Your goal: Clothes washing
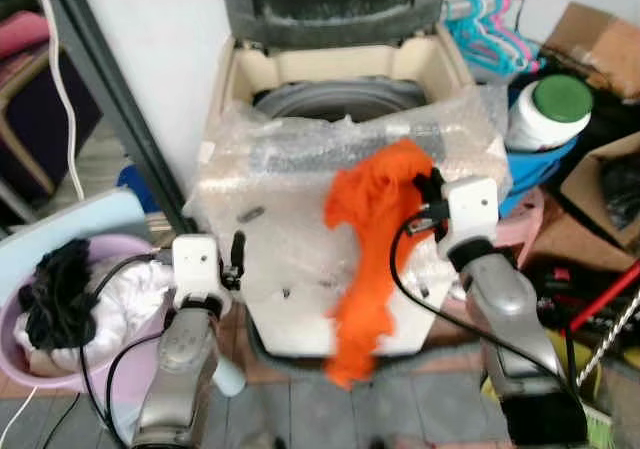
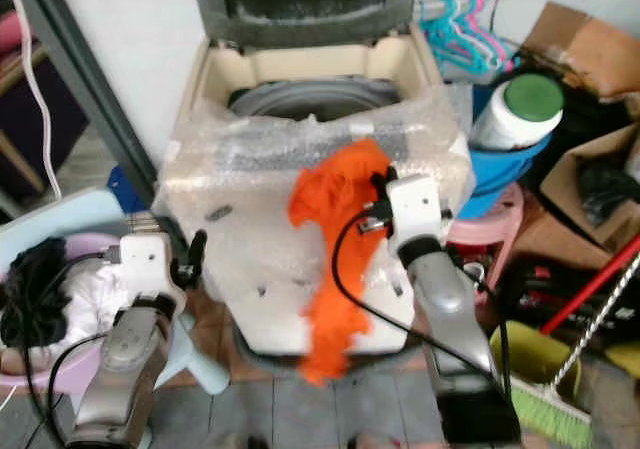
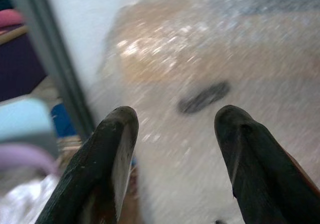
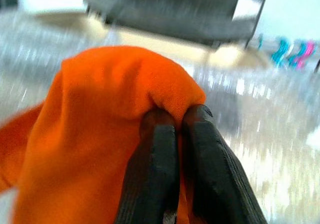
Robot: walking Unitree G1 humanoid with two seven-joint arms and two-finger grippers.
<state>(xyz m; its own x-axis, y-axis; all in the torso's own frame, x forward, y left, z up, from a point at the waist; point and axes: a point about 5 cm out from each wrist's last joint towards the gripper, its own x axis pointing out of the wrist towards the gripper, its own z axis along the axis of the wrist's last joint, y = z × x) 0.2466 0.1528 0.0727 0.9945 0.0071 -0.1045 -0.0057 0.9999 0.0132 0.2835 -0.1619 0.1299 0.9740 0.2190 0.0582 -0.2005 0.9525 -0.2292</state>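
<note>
One top-loading washing machine (image 1: 300, 269) stands straight ahead with its lid (image 1: 330, 4) raised against the wall, the grey drum opening (image 1: 340, 97) showing beneath it. A sheet of bubble wrap (image 1: 290, 169) covers the machine's front and control panel.

The right hand (image 1: 428, 197) is raised in front of the machine's upper front edge, its two black fingers (image 4: 165, 174) pressed together on a fold of one orange garment (image 1: 375, 249). The cloth bunches at the grip and hangs down the machine's front, its lower end reaching near the base. In the right wrist view the orange fabric swells over the fingertips, with the lid and drum rim blurred behind.

The left hand (image 1: 237, 257) sits lower, near the machine's left front corner, holding nothing; its two fingers (image 3: 107, 154) stand well apart in the left wrist view, with the wrapped machine front beyond them.

On a pale blue plastic chair to the robot's left, one pink basin (image 1: 20, 364) holds a white cloth (image 1: 130, 294) and a black cloth (image 1: 55, 289). To the right of the machine are a white bottle with a green cap (image 1: 548, 111), a bunch of pink and teal hangers (image 1: 490, 29), cardboard boxes (image 1: 595, 34) and one broom (image 1: 600, 429) with a silver twisted handle.
</note>
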